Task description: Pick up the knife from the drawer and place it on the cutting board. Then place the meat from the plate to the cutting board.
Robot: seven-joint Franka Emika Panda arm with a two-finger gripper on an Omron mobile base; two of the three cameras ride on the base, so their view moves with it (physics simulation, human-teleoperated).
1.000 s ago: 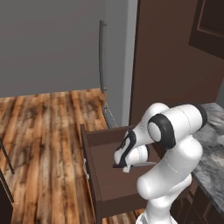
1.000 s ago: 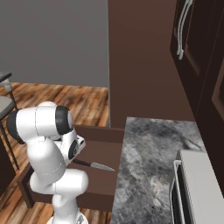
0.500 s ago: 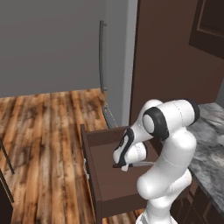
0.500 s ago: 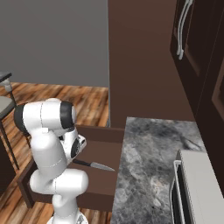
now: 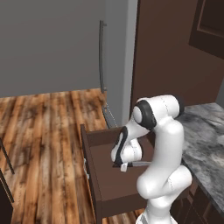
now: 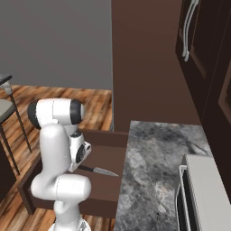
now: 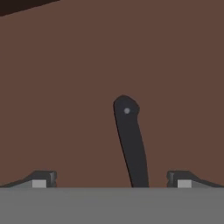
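Item: knife (image 7: 130, 144), one, small, black handle, pointed silver-grey blade. Location: flat on the floor of the open drawer (image 5: 105, 188); in the right base view we see its blade (image 6: 103, 171) pointing toward the grey stone table (image 6: 158, 180).

Tool (image 7: 111, 179): spread wide, pinching nothing. We see it lowered into the drawer just above the knife; in the hand view the handle runs up between the two fingertips (image 7: 43, 178), with a gap on each side. Whether the tips touch the drawer floor we cannot tell.

Handling, as we judge it: light, rigid, thin. It lies flush on smooth wood, so it may skid or pivot if only one fingertip meets it first. The blade is slick and narrow; we rate it a poor hold.

Recommended hold: across the black handle, near its middle, fingertips squeezing its two long sides, low enough to catch its full thickness.

Task standing: knife not yet lifted.
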